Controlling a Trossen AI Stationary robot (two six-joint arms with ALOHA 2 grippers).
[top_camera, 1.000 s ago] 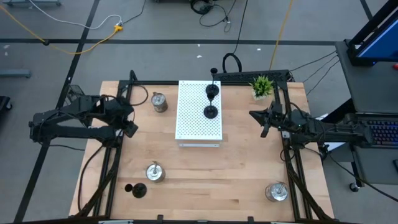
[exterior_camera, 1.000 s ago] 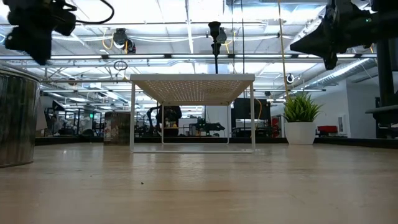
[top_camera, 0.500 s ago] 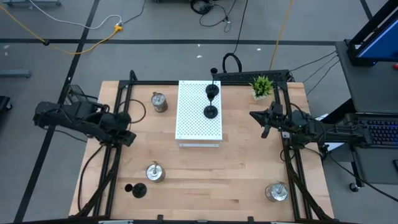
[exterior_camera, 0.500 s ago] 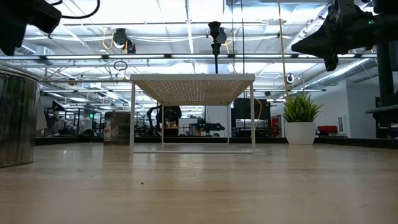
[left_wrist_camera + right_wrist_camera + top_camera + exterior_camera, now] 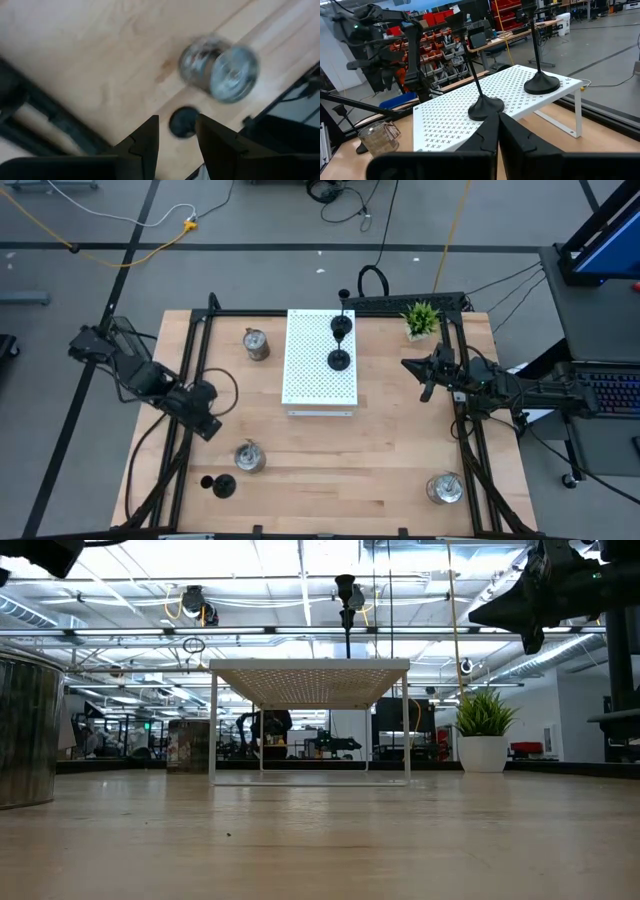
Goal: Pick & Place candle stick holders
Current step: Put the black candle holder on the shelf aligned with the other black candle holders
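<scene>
Two black candle stick holders (image 5: 341, 327) (image 5: 339, 360) stand on their round bases on the white perforated board (image 5: 310, 380). On the table stand three silver holders, at the far left (image 5: 256, 343), the near left (image 5: 248, 457) and the near right (image 5: 444, 488). A third black holder (image 5: 222, 485) stands at the near left. My left gripper (image 5: 205, 423) hangs open above the table, just far-left of the near-left silver holder (image 5: 220, 70) and the black holder (image 5: 183, 121), pointing steeply down with nothing between its fingers. My right gripper (image 5: 425, 375) waits shut and level, right of the board.
A small green potted plant (image 5: 421, 318) stands at the far right corner. Black frame rails (image 5: 190, 380) run along the table's left and right sides. Bare wood lies between the board and the near edge.
My left gripper has swung from beside the board's left side toward the table's near edge, turning as it went. It now hangs close to the near-left silver holder. Its fingers have stayed open. Nothing on the table has moved.
</scene>
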